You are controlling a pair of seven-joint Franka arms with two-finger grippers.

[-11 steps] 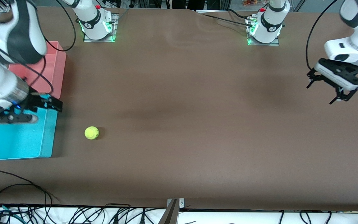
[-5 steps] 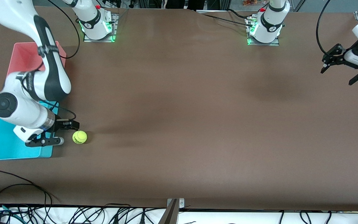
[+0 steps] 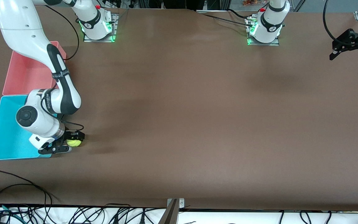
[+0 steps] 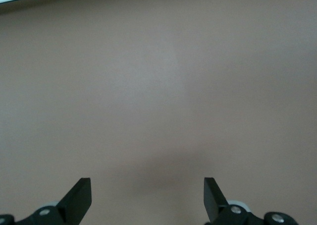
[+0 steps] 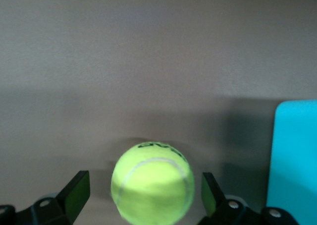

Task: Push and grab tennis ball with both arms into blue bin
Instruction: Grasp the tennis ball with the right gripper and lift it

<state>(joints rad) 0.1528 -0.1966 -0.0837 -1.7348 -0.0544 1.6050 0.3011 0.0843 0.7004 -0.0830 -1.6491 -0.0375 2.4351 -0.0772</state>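
Jaws on the right gripper [image 3: 70,143] stand wide open in the front view, low at the table, with the tennis ball [image 3: 73,142] sitting between them. They have not closed on it, so nothing is held yet. The blue bin [image 3: 8,133] is just beside the jaws, by the gripper's wrist, and a pink bin [image 3: 26,74] lies next to the blue one, nearer the right arm's base. Over at the left arm's end of the table, the left gripper [image 3: 353,49] hangs up in the air with its jaws open and empty. That arm is still drawing up and away.

From the left wrist view, the left gripper [image 4: 147,197] shows two black fingertips [image 4: 79,197] spread far apart. Only bare brown table [image 4: 158,86] is under them.

From the right wrist view, the tennis ball [image 5: 152,181] fills the gap between the two spread fingers [image 5: 77,190] of the right gripper [image 5: 143,197]. It is hard to say if either finger touches the ball. A corner of the blue bin [image 5: 294,160] sits just beside one finger.

So the step in hand looks like the grab. Next, the right jaws likely need to squeeze shut on the ball, lift it, and carry it over the blue bin.

Dark letters are printed on the ball, but they are too blurry to read. Small writing on the right arm [image 3: 57,74] cannot be read either.
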